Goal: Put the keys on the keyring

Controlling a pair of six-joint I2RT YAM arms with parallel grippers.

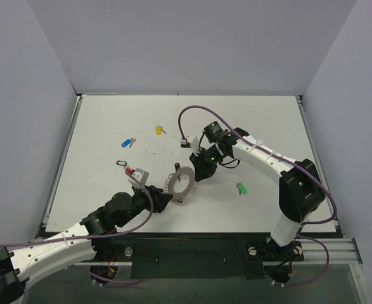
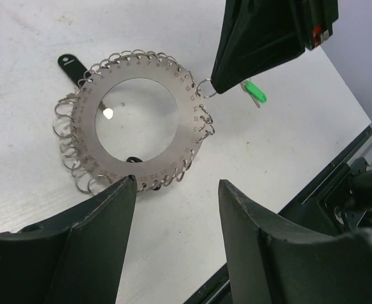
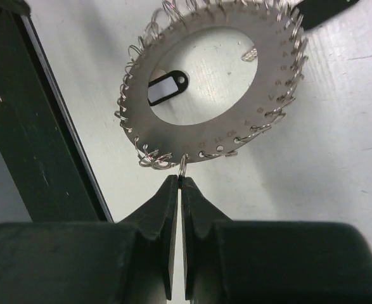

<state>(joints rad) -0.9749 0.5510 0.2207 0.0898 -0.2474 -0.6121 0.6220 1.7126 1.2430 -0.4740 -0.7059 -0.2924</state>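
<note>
The keyring [image 1: 187, 180], a flat silvery hoop edged with wire loops, is at the table's middle. It also shows in the left wrist view [image 2: 87, 142] and the right wrist view [image 3: 173, 130]. My right gripper [image 3: 181, 179] is shut on one wire loop at the hoop's rim; it also shows in the top view [image 1: 194, 173]. My left gripper [image 2: 176, 183] is open and empty, just short of the hoop's near edge. A green-headed key [image 1: 241, 188] lies to the right. A black-headed key [image 2: 71, 66] lies just beyond the hoop.
A blue-headed key [image 1: 128, 142] and a yellow-headed key [image 1: 160, 130] lie further back. A black tag with a white label [image 1: 121, 163] lies under the hoop's near edge and shows through the hoop's hole [image 3: 166, 87]. The table's front rail [image 2: 338, 183] is close by.
</note>
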